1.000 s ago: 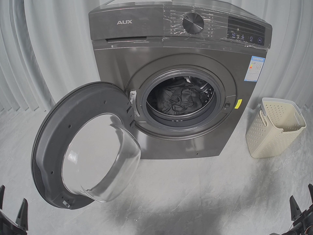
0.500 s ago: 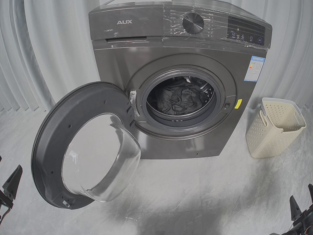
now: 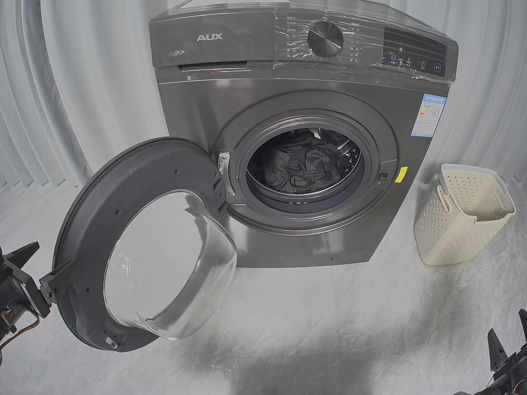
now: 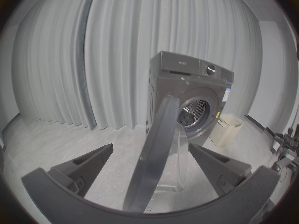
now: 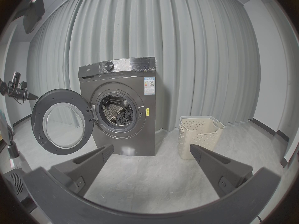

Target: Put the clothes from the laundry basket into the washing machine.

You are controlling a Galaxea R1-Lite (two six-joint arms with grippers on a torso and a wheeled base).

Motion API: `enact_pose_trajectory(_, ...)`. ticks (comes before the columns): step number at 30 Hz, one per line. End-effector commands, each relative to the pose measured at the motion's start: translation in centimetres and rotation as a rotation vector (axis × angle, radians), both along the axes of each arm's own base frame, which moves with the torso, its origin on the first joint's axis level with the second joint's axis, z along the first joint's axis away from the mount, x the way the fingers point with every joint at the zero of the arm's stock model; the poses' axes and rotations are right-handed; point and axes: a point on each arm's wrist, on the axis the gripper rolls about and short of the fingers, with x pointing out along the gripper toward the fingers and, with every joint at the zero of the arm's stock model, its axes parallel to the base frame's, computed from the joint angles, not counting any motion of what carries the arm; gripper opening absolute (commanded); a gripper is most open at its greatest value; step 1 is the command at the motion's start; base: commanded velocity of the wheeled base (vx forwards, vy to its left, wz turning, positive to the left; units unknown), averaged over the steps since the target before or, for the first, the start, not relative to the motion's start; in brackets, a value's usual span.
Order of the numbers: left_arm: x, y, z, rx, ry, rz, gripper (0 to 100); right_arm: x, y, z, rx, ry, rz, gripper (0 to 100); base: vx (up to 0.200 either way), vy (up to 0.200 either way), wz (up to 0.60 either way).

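The grey washing machine [image 3: 219,100] stands ahead with its round door [image 3: 143,242] swung wide to the left. Dark clothes [image 3: 302,163] lie in the drum, also visible as clothes [image 5: 124,117] in the right wrist view. The cream laundry basket [image 3: 466,215] sits on the floor right of the machine; no clothes are visible in the basket [image 5: 199,134]. My left gripper [image 3: 55,253] is open at the door's outer rim, and the door's edge [image 4: 155,150] stands in line between its fingers. My right gripper [image 3: 508,333] hangs low at the right, open and holding nothing.
Pale pleated curtains [image 3: 82,83] hang behind and beside the machine. The grey floor [image 3: 329,314] in front of the machine and basket is open. The swung door takes up the space left of the drum opening.
My left gripper has moved forward from the bottom left corner toward the door's outer rim. The right gripper, the door, the clothes and the basket have stayed put.
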Motion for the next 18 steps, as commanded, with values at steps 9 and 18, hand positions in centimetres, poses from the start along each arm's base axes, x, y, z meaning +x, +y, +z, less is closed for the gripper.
enact_pose_trajectory(9,0.5,-1.5,-0.6,0.025,0.041,-0.239,100,0.0,0.0,-0.5,-0.001,0.0,0.0,100,0.0,0.0,0.0)
enact_pose_trajectory(18,-1.3,-2.7,0.5,-0.049,-0.026,-0.438,100,0.0,0.0,-0.5,-0.001,0.0,0.0,100,0.0,0.0,0.0)
